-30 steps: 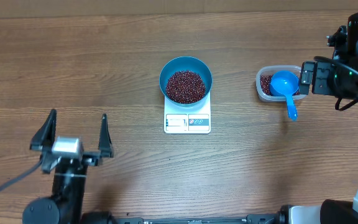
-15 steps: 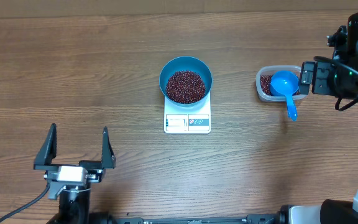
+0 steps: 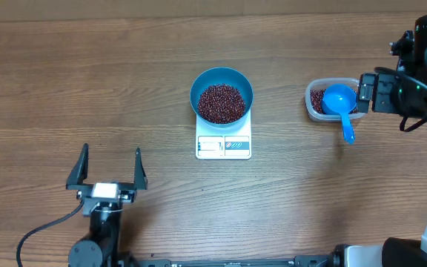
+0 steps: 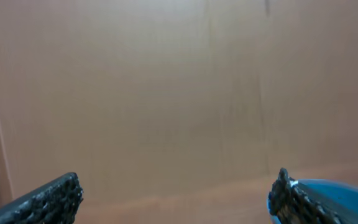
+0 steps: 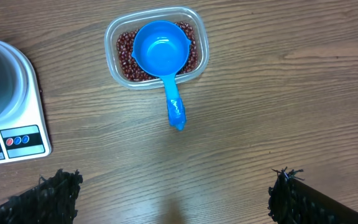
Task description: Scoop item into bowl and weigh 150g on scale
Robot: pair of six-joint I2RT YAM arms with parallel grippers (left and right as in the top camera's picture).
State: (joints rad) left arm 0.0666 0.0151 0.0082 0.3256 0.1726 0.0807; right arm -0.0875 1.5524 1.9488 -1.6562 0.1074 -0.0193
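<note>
Beans fill the bowl [image 3: 196, 87] on the scale [image 3: 223, 146], and both arms hold nothing.

The round teal bowl stands on the small white scale in the middle of the table [image 3: 87, 74]. A heap of little red-brown beans [image 3: 222, 102] lies inside it. More beans lie in a clear tub [image 5: 110, 37] off to the right, well apart from the scale. A bright blue scoop [image 5: 160, 51] rests on top of the tub. Its cup faces up and is empty, and its handle pokes out past the rim. The left jaws are wide open at the near left of the table, far from the bowl, with nothing between them. The right jaws are wide open too, near the tub and the scoop, touching neither one.
</note>
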